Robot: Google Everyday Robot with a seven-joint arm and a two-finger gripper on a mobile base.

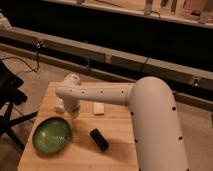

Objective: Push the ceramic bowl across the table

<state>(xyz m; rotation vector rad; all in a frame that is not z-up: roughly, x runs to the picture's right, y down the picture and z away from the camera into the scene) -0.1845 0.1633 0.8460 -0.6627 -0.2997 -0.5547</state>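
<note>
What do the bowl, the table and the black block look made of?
Bowl: likely glazed ceramic, glossy green with a darker rim. Table: light bare-looking wood, plank seams visible. Black block: dull dark surface; plastic or foam, cannot tell. The pincer hangs above the table just right of the bowl's rim.

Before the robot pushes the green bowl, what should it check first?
1. Round glossy green ceramic bowl sits flat on the square light wooden table: ok.
2. End effector hangs just right of the bowl's rim: ok.
3. End effector touching the bowl: cannot tell.
4. Small black block lies apart from the bowl: ok.
5. Small white rectangular block lies apart from the bowl: ok.
</note>
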